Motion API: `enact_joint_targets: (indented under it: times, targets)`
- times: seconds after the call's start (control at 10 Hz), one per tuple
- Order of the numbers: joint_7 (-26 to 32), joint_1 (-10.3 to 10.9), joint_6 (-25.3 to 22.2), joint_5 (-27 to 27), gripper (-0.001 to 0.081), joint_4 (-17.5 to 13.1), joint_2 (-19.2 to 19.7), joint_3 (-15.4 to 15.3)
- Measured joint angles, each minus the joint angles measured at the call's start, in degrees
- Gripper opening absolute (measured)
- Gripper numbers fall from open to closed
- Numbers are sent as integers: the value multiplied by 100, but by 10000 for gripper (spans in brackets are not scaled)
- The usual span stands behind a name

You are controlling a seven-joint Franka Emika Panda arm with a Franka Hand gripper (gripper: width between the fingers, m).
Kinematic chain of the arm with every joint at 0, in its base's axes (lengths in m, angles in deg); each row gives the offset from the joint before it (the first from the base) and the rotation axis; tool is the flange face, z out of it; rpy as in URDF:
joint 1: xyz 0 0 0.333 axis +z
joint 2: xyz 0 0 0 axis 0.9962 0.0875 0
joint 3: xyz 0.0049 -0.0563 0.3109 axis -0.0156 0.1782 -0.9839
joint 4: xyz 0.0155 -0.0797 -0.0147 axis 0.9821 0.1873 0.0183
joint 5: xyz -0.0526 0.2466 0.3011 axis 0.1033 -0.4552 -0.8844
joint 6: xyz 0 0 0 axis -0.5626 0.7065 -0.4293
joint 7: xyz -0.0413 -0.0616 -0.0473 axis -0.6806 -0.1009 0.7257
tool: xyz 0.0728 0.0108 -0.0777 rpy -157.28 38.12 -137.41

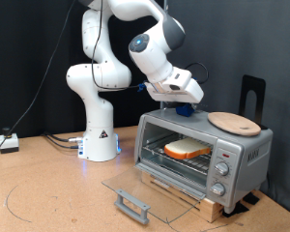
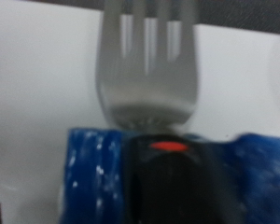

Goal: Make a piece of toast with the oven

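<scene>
The oven point(image 1: 244, 155) stands at the exterior view's right, its glass door point(image 1: 135, 188) folded down flat and open. The piece of toast point(image 1: 187, 149), pale on top with an orange-brown crust, lies on the wire rack inside. My gripper point(image 1: 183, 106) hangs just above the oven's top, at its left part. In the wrist view a blue object shows below a blurred metal fork point(image 2: 147, 70), whose tines point away over a pale surface. The gripper is opening.
A round tan wooden plate point(image 1: 234, 122) lies on the oven's top to the right of the gripper. A black stand point(image 1: 253, 95) rises behind the oven. The arm's white base point(image 1: 99, 135) stands left of the oven. Knobs point(image 1: 221, 168) are on the oven's right panel.
</scene>
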Motion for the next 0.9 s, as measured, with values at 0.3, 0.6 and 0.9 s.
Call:
enact_joint_targets:
  times: [0.3,0.6,0.9]
  targets:
    - [231,-20,-526,42,797,2,-435,566]
    - [228,-59,-881,249,809,4,-756,861]
    - [572,-252,-787,355,809,-1,-625,1106]
